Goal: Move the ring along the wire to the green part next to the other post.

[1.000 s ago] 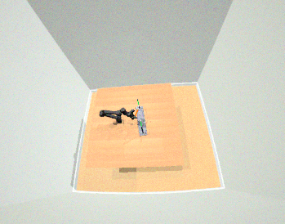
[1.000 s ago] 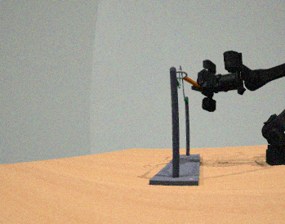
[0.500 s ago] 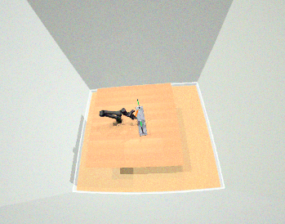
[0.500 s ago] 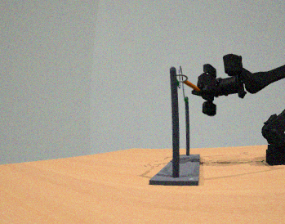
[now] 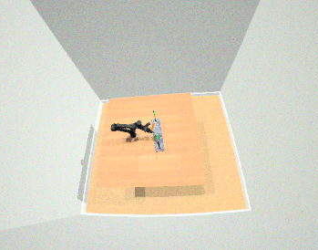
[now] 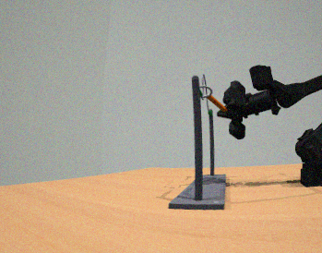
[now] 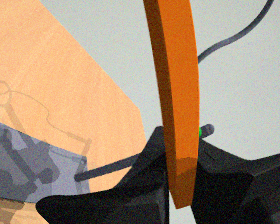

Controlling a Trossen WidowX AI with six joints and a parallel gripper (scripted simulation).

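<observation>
The orange handle (image 6: 217, 103) (image 7: 171, 63) (image 5: 150, 123) slants up from my gripper (image 6: 226, 111) (image 7: 180, 192) (image 5: 148, 126) to the small grey ring (image 6: 206, 90), which sits near the top of the near post (image 6: 196, 138). My gripper is shut on the handle's lower end. A green wire part (image 6: 201, 94) shows beside the near post's top; another green part (image 6: 209, 112) (image 7: 204, 131) sits by the far post (image 6: 211, 148). The thin grey wire (image 7: 247, 26) curves past on the handle's right in the wrist view. I cannot tell whether the ring touches the wire.
The two posts stand on a grey base plate (image 6: 209, 196) (image 5: 159, 140) (image 7: 24, 163) on the orange table. The arm's base (image 6: 312, 162) stands to the right of the plate, and the arm (image 5: 125, 128) reaches over from there.
</observation>
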